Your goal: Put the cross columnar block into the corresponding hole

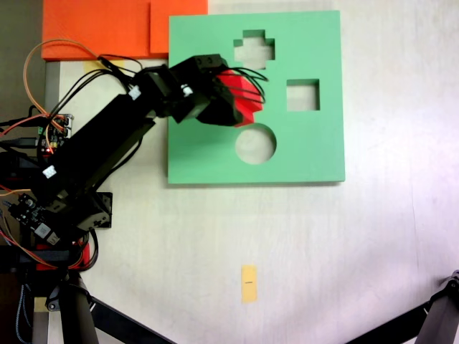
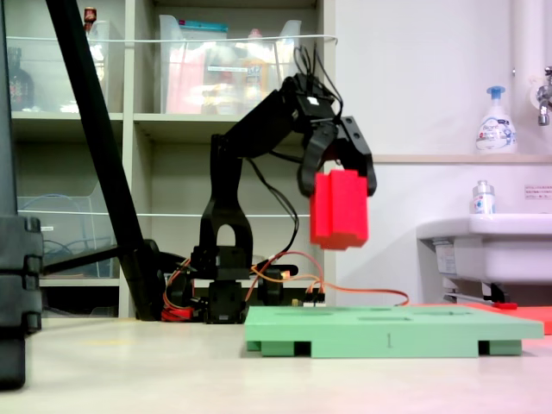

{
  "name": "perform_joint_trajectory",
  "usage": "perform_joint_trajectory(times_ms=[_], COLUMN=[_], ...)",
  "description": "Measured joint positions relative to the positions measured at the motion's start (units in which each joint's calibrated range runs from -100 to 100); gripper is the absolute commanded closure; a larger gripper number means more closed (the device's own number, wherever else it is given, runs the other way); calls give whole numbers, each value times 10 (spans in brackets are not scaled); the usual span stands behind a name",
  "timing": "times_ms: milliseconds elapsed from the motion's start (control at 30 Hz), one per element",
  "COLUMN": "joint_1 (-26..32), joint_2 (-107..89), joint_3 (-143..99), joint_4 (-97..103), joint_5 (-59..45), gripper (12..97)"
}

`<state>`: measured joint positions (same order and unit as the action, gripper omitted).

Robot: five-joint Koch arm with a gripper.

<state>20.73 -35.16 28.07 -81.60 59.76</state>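
- Fingers of the gripper (image 2: 339,177) are clamped on the top of the cross columnar block (image 2: 340,210), which hangs in the air, well above the green foam board (image 2: 392,332) in the low fixed view.
- In the fixed view from above, the red block (image 1: 242,98) sits over the middle of the board (image 1: 201,150), between the three cutouts.
- The corresponding hole (image 1: 254,50), plus-shaped, lies at the far edge of the board in that view, empty, and just beyond the block.
- A square cutout (image 1: 303,95) is to the right of the block, and a round-looking cutout (image 1: 256,143) is just near of it.
- The board lies flat on the pale table (image 1: 358,251).
- An orange foam sheet (image 1: 100,29) lies at the far left corner, touching the board's edge.
- A small yellow tag (image 1: 249,284) lies on the table, well apart on the near side.
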Motion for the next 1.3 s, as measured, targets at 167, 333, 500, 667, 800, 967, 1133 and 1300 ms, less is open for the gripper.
perform_joint_trajectory(times_ms=[167, 333, 500, 667, 800, 967, 1133, 1300], joint_1=[4, 8, 14, 15, 23, 29, 30, 30], joint_2=[0, -4, -45, -49, -33, 27, 68, 131], joint_3=[8, 36, 36, 36, 36, 35, 35, 36], joint_4=[0, 0, 0, 11, 56, 92, 127, 164], joint_5=[1, 4, 4, 4, 4, 4, 4, 4], gripper=[666, 666, 666, 666, 666, 664, 664, 664])
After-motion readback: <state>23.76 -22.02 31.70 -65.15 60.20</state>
